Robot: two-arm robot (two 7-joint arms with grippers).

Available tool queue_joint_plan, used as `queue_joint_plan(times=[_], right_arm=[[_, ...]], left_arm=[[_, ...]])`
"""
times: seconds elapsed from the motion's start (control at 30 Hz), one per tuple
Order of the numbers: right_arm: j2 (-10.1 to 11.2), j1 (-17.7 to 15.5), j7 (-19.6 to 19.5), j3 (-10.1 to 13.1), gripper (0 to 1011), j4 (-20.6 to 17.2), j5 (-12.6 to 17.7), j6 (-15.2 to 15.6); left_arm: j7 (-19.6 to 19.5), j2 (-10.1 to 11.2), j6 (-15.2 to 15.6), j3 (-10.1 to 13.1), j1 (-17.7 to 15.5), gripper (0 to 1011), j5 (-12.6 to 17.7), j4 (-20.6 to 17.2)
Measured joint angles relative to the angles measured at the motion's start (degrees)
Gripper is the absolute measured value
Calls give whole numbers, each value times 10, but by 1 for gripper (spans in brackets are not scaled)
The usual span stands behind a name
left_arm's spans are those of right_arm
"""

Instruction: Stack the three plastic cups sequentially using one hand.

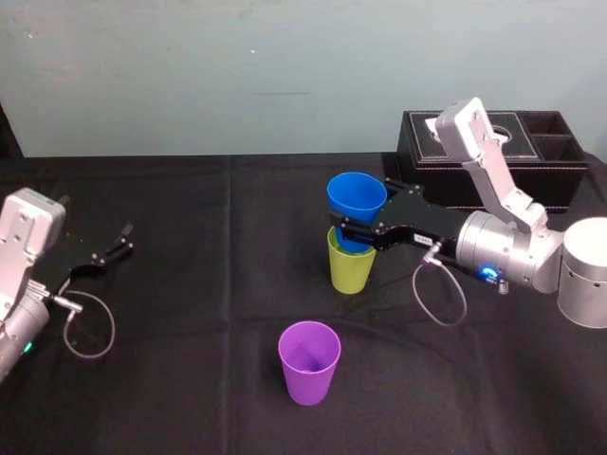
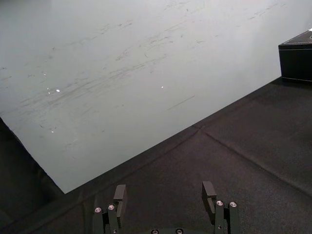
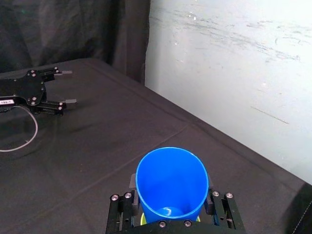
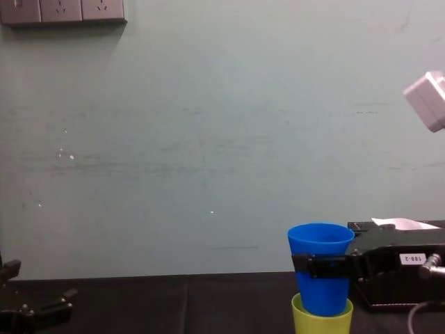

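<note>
Bearing the purple cup point(image 1: 309, 362), black cloth point(image 1: 180, 313) meets a pale wall point(image 1: 237, 76).

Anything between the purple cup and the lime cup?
No. In the head view that stretch, purple cup to lime cup, is bare black cloth. The right gripper holds the blue cup.

The head camera is looking forward and down from above, covering the whole black table point(image 1: 190, 379), with the wall point(image 1: 190, 76) along the frame's top. The chest camera is sitting low, facing that wall at tabletop level; the blue cup point(image 4: 321, 292) is showing at lower right. The left wrist camera is pointing past the left gripper point(image 2: 165, 187) toward the wall. The right wrist camera is looking closely into the blue cup, which head and chest views are sharing.
</note>
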Motion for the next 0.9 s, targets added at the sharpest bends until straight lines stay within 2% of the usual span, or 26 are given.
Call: queue_joint_plan(times=[0.5,0.9], right_arm=[[-9,5,2,-6,732,27,-1,-10],[-9,5,4,-5,735,29,0,-12]], left_arm=[[0,0,0,0,0,1011,0,0],[0,0,0,0,0,1011,0,0]])
